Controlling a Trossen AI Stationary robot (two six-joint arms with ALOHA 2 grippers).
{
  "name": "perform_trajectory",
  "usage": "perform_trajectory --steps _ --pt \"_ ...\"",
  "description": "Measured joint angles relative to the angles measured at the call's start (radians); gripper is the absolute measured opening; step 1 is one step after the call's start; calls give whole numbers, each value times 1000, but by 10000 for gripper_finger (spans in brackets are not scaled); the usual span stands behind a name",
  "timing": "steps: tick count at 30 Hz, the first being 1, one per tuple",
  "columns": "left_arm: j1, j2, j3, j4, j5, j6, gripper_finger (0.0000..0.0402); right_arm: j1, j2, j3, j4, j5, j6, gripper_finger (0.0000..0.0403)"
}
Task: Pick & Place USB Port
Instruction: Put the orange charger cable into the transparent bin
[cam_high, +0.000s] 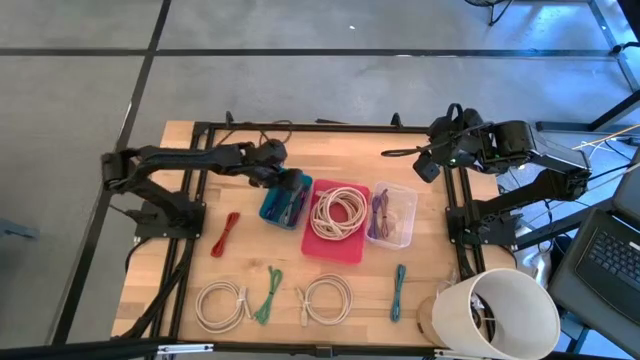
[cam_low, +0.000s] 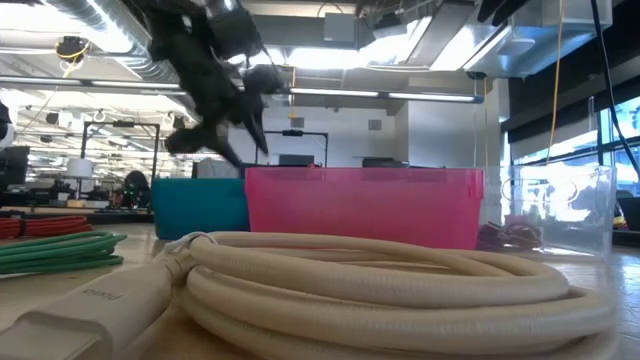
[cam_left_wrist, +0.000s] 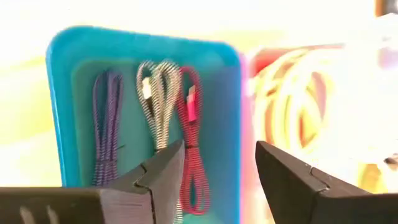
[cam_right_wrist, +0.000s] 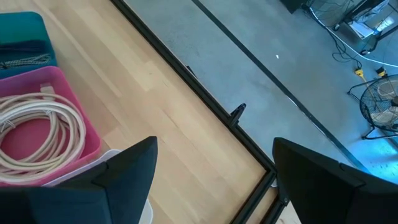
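A blue bin (cam_left_wrist: 143, 50) holds three folded USB cables lying on its floor: purple (cam_left_wrist: 107, 124), black-and-white braided (cam_left_wrist: 158, 99) and red (cam_left_wrist: 194, 137). My left gripper (cam_left_wrist: 217, 177) is open and hovers above this bin (cam_high: 285, 205), holding nothing; the low view shows it (cam_low: 235, 125) above the bin's rim (cam_low: 200, 205). On the table lie a red cable (cam_high: 225, 233), a green one (cam_high: 268, 293), a teal one (cam_high: 398, 290) and two white coils (cam_high: 222, 303) (cam_high: 325, 298). My right gripper (cam_right_wrist: 214, 180) is open and waits over the table's far right part (cam_high: 432, 160).
A pink bin (cam_high: 340, 245) with a white cable coil sits right of the blue bin, with a clear bin (cam_high: 400, 195) holding purple cables beyond it. A large white cylinder (cam_high: 500, 310) stands at the near right corner. A black frame (cam_high: 190, 200) borders the table.
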Motion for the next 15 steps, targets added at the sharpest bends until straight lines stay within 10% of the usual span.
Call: perform_trajectory --steps 15 --pt "-116 -590 2 243 -238 252 189 0 1 0 10 -65 159 322"
